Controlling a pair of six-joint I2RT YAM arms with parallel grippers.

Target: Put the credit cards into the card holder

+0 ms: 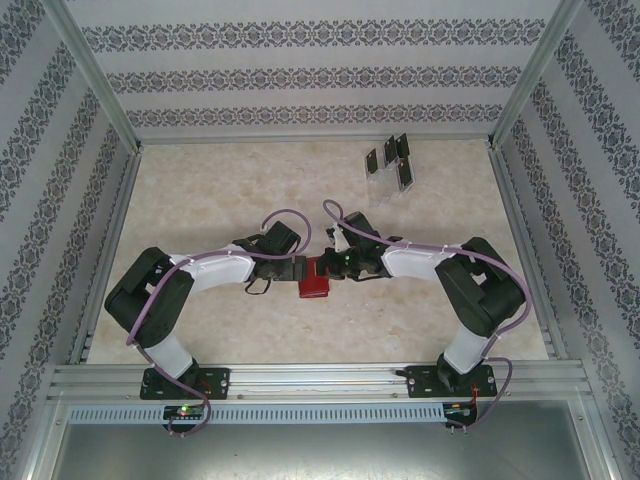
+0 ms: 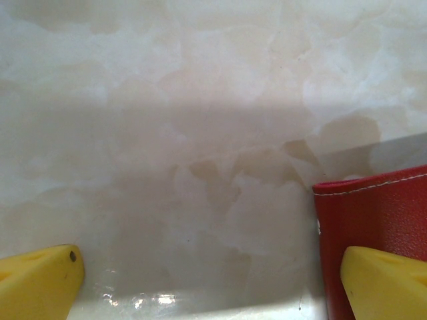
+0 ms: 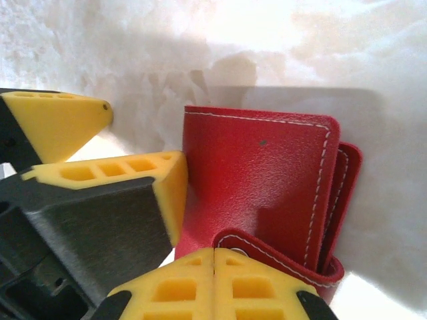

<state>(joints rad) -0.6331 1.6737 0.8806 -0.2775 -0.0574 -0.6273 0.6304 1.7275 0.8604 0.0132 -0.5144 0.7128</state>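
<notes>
The card holder (image 1: 317,281), a red folded wallet with white stitching, lies on the table between my two grippers. In the right wrist view the card holder (image 3: 267,173) has a curled flap (image 3: 280,250) right at my right gripper (image 3: 213,257), whose yellow fingers are pressed shut tip to tip against that flap. My left gripper (image 2: 210,287) is open wide, with one fingertip (image 2: 383,280) over the card holder's (image 2: 373,213) edge and bare table between the fingers. Several dark credit cards (image 1: 390,158) stand at the back right.
The cards sit upright in a clear slotted rack (image 1: 385,188) near the back wall. Aluminium frame rails (image 1: 300,375) and patterned walls enclose the marbled table (image 1: 220,200). Both arms reach inward and meet at the table's centre.
</notes>
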